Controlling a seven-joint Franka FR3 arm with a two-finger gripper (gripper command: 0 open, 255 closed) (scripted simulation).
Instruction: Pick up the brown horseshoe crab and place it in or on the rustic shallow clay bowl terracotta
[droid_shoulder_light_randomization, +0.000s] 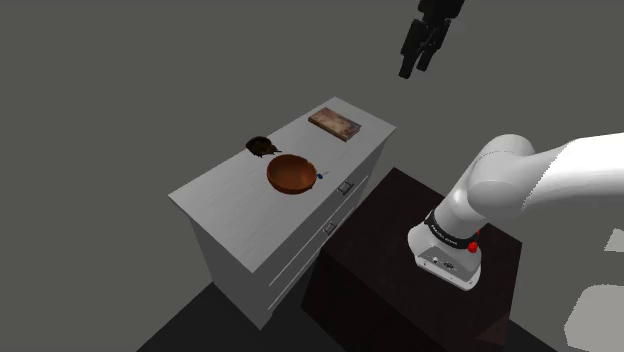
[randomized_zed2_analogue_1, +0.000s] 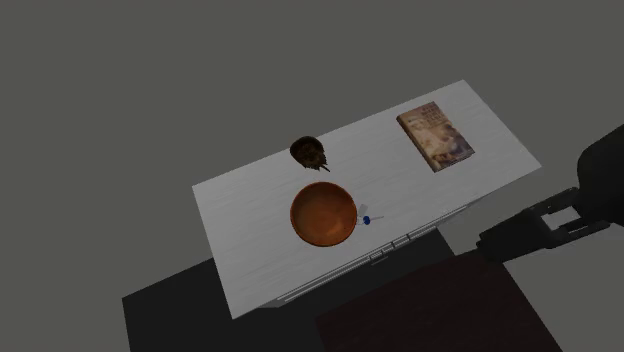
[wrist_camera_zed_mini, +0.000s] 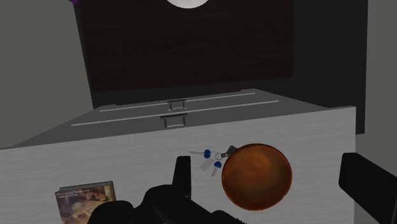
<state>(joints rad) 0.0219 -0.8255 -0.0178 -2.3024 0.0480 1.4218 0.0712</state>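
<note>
Brown horseshoe crab (randomized_zed2_analogue_1: 310, 152) lies beside the round terracotta bowl (randomized_zed2_analogue_1: 324, 213) on the white drawer cabinet (randomized_zed2_analogue_1: 250, 255), well below the black gripper (droid_shoulder_light_randomization: 414, 66). Its fingers stand apart, holding nothing. Plain grey walls (droid_shoulder_light_randomization: 120, 80) surround it.

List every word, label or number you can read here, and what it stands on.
No text can be read.
Book: marks on its cover, too blurred to read.
Arm's base: a small dark marking, too small to read.
</note>
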